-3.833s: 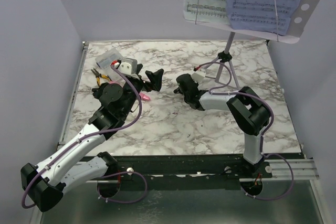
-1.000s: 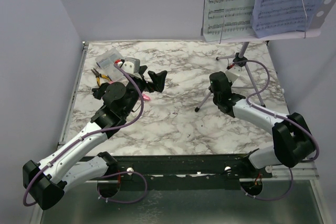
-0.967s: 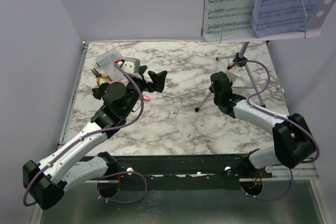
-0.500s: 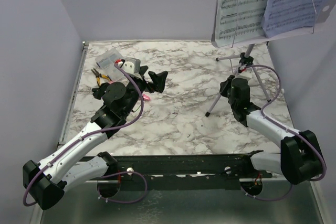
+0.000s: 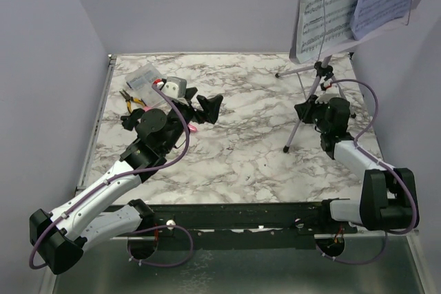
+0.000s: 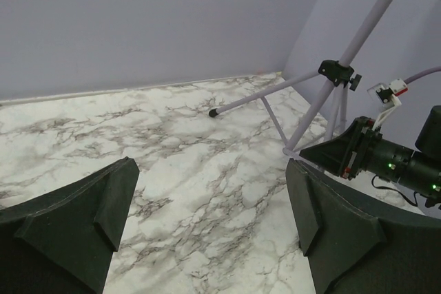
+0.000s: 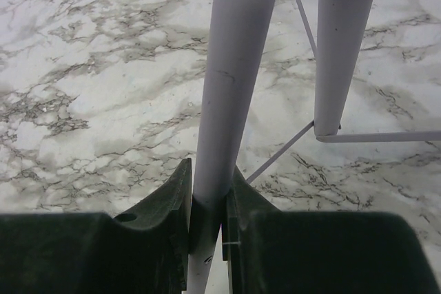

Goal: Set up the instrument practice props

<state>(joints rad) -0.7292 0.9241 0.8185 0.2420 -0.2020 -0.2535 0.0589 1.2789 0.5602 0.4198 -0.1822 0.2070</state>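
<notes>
Right gripper [image 7: 207, 191] clenches the thin silver tripod leg [image 7: 234, 67] of the lavender perforated music stand [image 5: 318, 72].
Left gripper [image 6: 213, 204] hangs released, empty, well left of it.

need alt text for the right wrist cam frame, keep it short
The right gripper is shut on one pale silver tube of the tripod, which runs up between its dark fingers. A second tube stands to the right, with thin brace wires meeting at its lower end. The marble table lies below.
</notes>
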